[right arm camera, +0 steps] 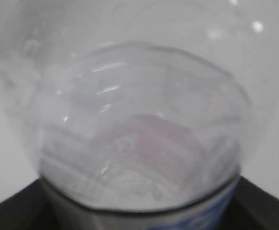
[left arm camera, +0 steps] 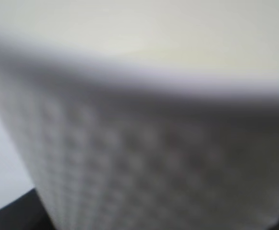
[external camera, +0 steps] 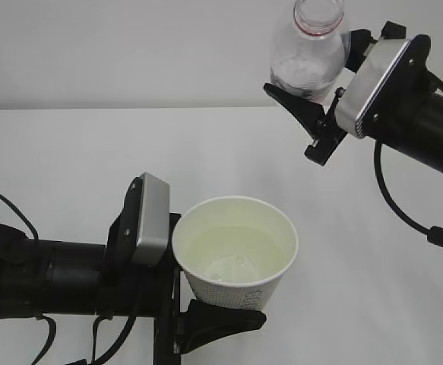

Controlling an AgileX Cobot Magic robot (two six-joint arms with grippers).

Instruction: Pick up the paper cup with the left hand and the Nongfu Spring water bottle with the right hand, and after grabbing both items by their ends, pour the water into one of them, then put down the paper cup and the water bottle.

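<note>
The white paper cup [external camera: 235, 255] is held upright at the lower middle, with my left gripper [external camera: 210, 277] shut on its ribbed side. Clear water [external camera: 240, 258] lies in its cream inside. In the left wrist view the blurred cup wall [left arm camera: 144, 158] fills the picture. At the upper right, my right gripper [external camera: 310, 67] is shut on the clear Nongfu Spring water bottle [external camera: 308, 49]. The bottle stands mouth up, capless, with a red neck ring. The right wrist view shows the bottle [right arm camera: 139, 143] close up between dark fingers [right arm camera: 10, 211].
A white table [external camera: 92, 152] stretches under both arms, with a pale wall behind it. Black cables [external camera: 392, 198] hang from the right arm, and more trail from the left arm at the lower left.
</note>
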